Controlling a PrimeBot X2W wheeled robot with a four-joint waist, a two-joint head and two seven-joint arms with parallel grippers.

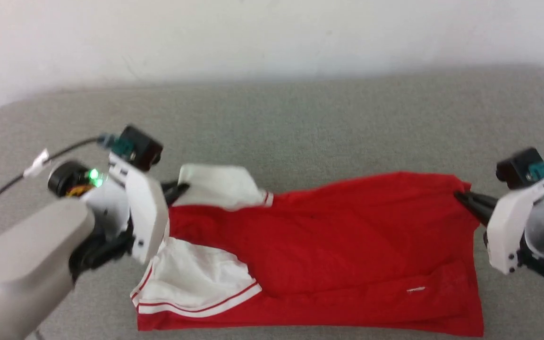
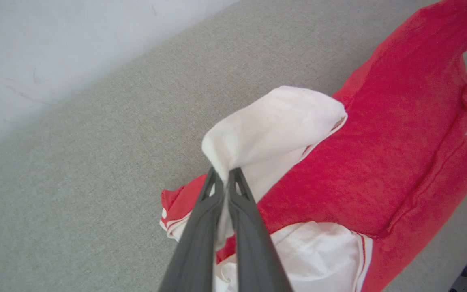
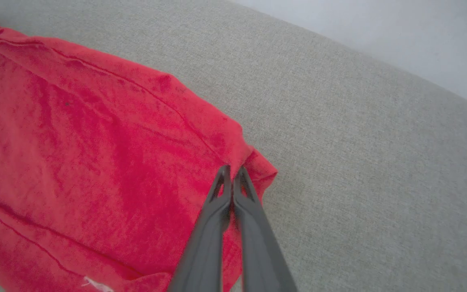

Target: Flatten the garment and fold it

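Garment [image 1: 328,245] pinch: left tool [image 2: 225,173], right tool [image 3: 232,170]

Left gripper [image 1: 182,187] is reaching in from 9 o'clock, fingers pointing toward 2, jaws pinching a sleeve of the garment [image 1: 328,236]. Right gripper [image 1: 459,195] is reaching in from 3 o'clock, pointing toward 10, jaws pinching its corner.

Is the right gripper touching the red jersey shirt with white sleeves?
Touching. Right wrist view shows the right gripper, fingers shut, pinching the red jersey shirt at its corner.
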